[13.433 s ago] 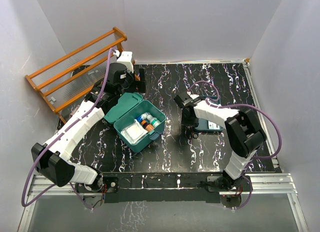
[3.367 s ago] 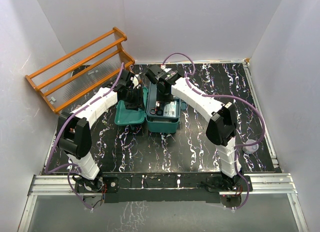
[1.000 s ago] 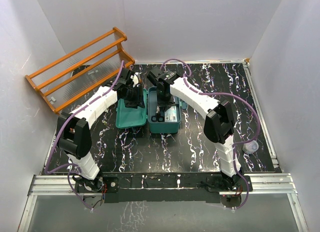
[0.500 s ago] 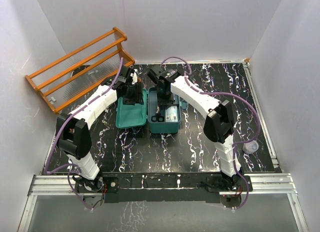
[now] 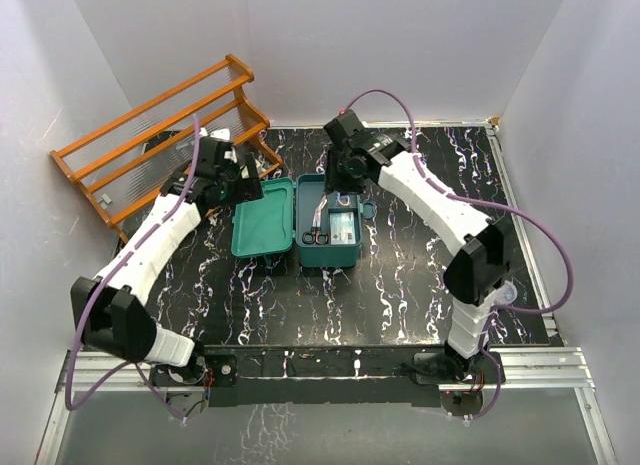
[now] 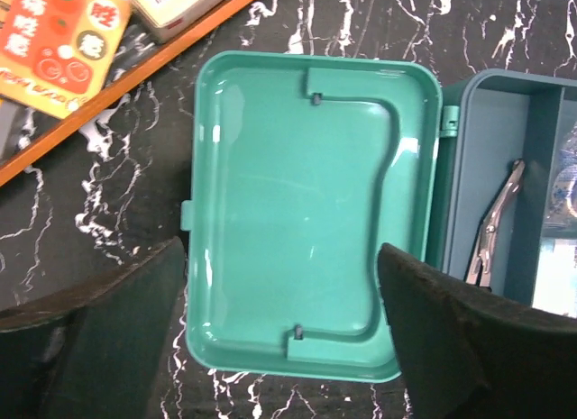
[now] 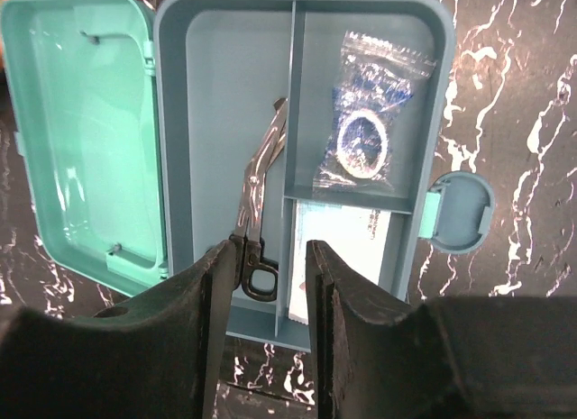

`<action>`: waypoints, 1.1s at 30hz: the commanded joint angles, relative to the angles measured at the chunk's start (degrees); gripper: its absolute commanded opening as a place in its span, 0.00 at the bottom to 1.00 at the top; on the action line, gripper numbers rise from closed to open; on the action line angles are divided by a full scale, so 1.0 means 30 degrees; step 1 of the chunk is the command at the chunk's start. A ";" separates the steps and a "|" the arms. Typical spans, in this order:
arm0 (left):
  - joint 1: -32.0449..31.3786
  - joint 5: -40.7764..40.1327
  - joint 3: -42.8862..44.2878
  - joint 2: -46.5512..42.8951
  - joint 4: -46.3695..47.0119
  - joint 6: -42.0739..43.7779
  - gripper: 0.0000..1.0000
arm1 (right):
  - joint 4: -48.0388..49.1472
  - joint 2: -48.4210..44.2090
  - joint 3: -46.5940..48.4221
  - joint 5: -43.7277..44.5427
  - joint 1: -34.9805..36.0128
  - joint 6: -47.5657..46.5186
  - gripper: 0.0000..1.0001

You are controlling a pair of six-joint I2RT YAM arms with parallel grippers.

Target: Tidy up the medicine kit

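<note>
The medicine kit lies open mid-table, its teal lid flat to the left of the base. The divided base holds scissors in the left slot, a clear bag and a white packet on the right. My left gripper hangs open above the lid's back left corner, touching nothing. Over the back end of the base my right gripper is open and holds nothing. From above, the left gripper is at the kit's left and the right gripper at its back.
An orange wooden rack stands at the back left, with printed boxes on it. A small clear cup sits by the right arm's lower link. White walls close in the table on three sides.
The right gripper has opened a little and risen off the kit. The left arm has drawn back to the left; the right has pulled toward the back. The scissors now lie free in the base.
</note>
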 commanded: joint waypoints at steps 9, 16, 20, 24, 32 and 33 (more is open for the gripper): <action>0.3580 0.4225 -0.4971 -0.2940 0.3931 -0.1170 0.99 | 0.7093 -0.3807 -0.5427 -0.1656 -0.2533 -0.0023 0.39; 0.5689 0.9344 -0.8259 -0.2750 0.7817 -0.2500 0.99 | 0.7261 -0.3880 -0.5739 -0.2027 -0.3325 -0.0310 0.39; 0.6219 1.1373 -0.9213 -0.1921 0.9499 -0.3388 0.99 | 0.7203 -0.3795 -0.5768 -0.2227 -0.3587 -0.0400 0.38; 0.6496 1.2887 -1.0120 -0.1602 1.1358 -0.4006 0.98 | 0.7174 -0.3767 -0.5768 -0.2330 -0.3747 -0.0426 0.38; 0.6634 1.3846 -1.1698 -0.0851 1.3714 -0.4149 0.98 | 0.7230 -0.3371 -0.5583 -0.2413 -0.3854 -0.0601 0.37; 0.6675 1.3910 -1.1860 -0.0818 1.4150 -0.4187 0.98 | 0.7232 -0.3310 -0.5551 -0.2389 -0.3850 -0.0608 0.37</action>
